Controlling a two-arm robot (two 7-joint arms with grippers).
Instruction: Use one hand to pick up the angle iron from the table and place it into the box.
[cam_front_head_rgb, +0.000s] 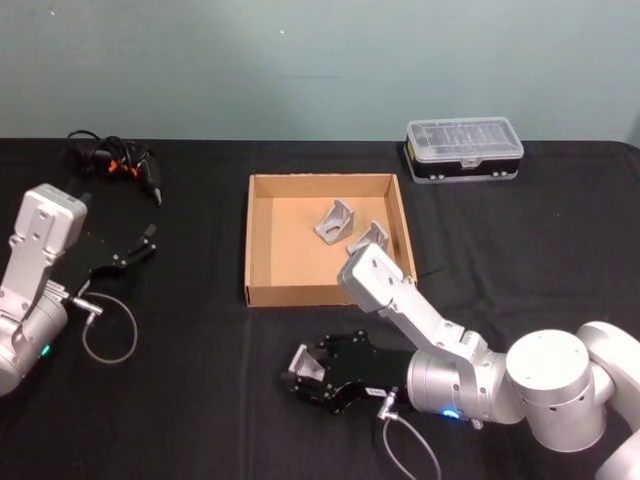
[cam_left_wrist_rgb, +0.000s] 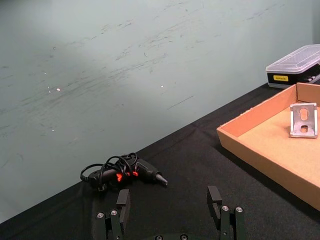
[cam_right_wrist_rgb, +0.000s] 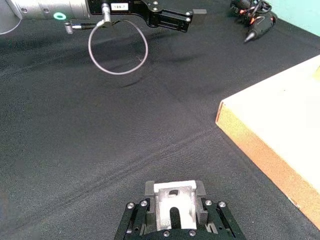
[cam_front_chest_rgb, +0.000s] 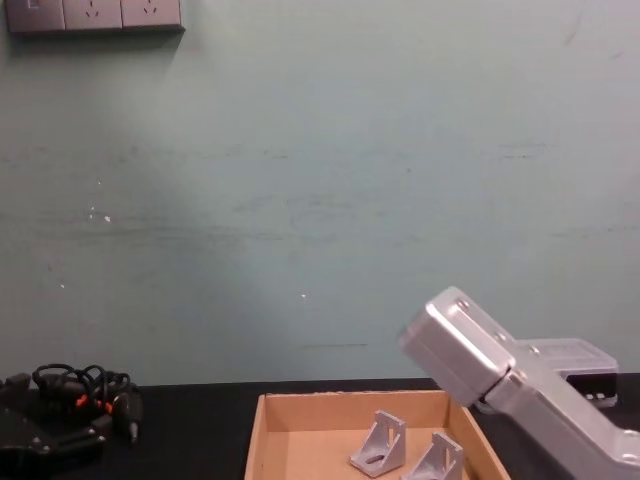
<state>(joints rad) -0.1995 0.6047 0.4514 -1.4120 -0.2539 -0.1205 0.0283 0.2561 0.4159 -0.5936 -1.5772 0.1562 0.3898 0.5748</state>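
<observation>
My right gripper (cam_front_head_rgb: 300, 376) is low over the black table (cam_front_head_rgb: 190, 400), in front of the box's near wall, shut on a silver angle iron (cam_right_wrist_rgb: 174, 202) that sits between its black fingers. The tan cardboard box (cam_front_head_rgb: 262, 240) lies at the table's centre with two more angle irons inside, one (cam_front_head_rgb: 335, 222) beside the other (cam_front_head_rgb: 370, 238); in the chest view they show at the box's right half (cam_front_chest_rgb: 380, 445). My left gripper (cam_front_head_rgb: 140, 248) is parked at the far left, open and empty, its fingers (cam_left_wrist_rgb: 123, 200) spread wide.
A black plastic case with a clear lid (cam_front_head_rgb: 463, 150) stands behind the box to the right. A black corded tool with red marks (cam_front_head_rgb: 115, 162) lies at the back left. A grey cable loop (cam_front_head_rgb: 108, 330) hangs by the left arm.
</observation>
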